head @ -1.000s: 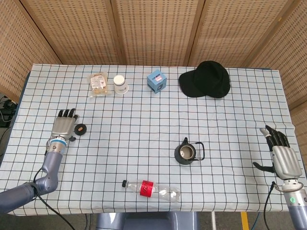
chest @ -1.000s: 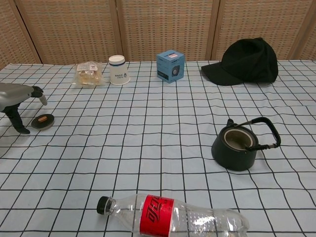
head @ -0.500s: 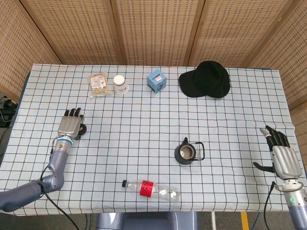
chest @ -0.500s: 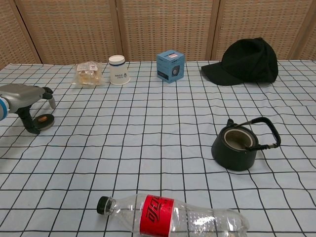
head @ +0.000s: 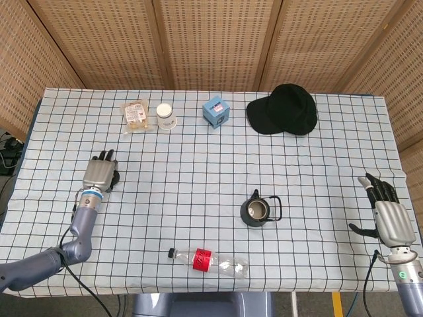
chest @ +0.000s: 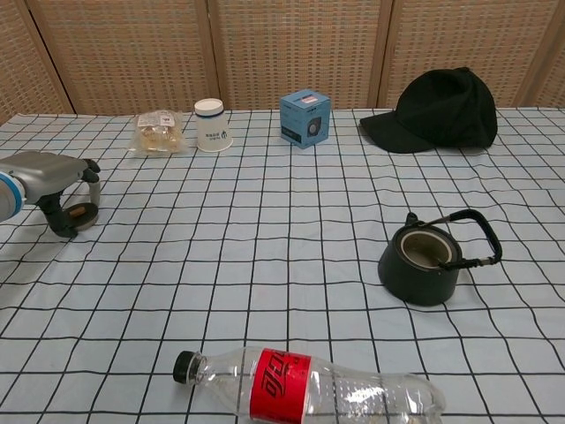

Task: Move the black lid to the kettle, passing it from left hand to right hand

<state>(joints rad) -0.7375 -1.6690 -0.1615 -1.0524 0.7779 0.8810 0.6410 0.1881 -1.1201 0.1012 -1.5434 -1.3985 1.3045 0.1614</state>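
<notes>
The small black lid (chest: 82,212) lies flat on the checked cloth at the left; in the head view my left hand (head: 100,174) covers about half of it. In the chest view that left hand (chest: 48,181) arches over the lid, thumb down on its near side and fingers curved over its far side, and the lid still rests on the table. The black kettle (head: 258,211) (chest: 425,262) stands uncovered right of centre, handle tipped to the right. My right hand (head: 390,216) hovers at the table's right edge, fingers spread and empty.
A clear plastic bottle (head: 210,260) (chest: 309,389) lies on its side near the front edge. Along the back sit a snack bag (head: 136,114), a white cup (head: 165,117), a blue box (head: 215,111) and a black cap (head: 284,109).
My left hand has slid right from beside the lid to over it, its fingers now straddling the lid. The right hand and the kettle have not moved.
</notes>
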